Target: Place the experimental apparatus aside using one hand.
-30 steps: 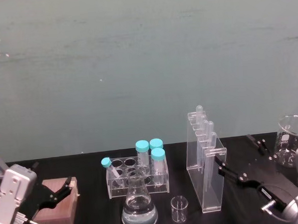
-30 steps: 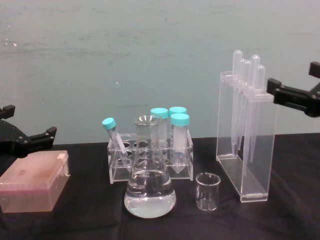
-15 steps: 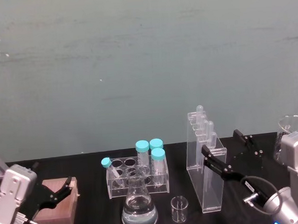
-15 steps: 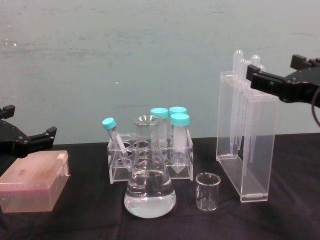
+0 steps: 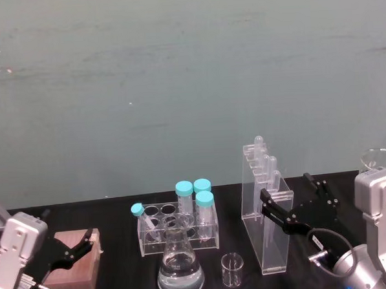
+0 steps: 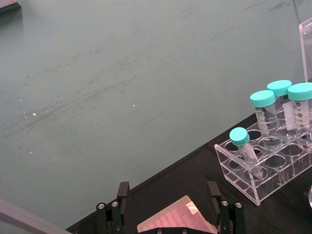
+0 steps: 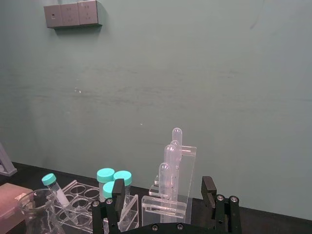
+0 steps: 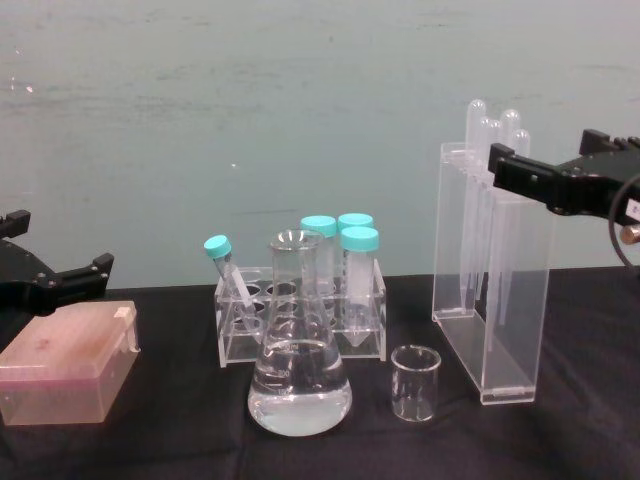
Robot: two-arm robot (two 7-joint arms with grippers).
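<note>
Pipette stand (image 5: 268, 228) stands upright at the tabletop's (image 8: 160, 445) right front, with the small beaker (image 8: 415, 382) just left of it. Right gripper (image 5: 284, 186), fingers spread, hovers at the stand's top. Left gripper (image 6: 168, 195), also spread, is over the pink tip box (image 8: 65, 360) at the left edge.

head: high, looking down on the acrylic stand (image 5: 275, 250)
chest: low, side-on, same stand
wrists: low, probably aimed at the wall (image 7: 195, 73)

Soft, even room light.
The wall (image 8: 250, 100) is evenly lit; small glints sit on the conical flask (image 8: 300, 385) and acrylic stand (image 8: 492, 320); the black table (image 8: 150, 445) lies dark.
</note>
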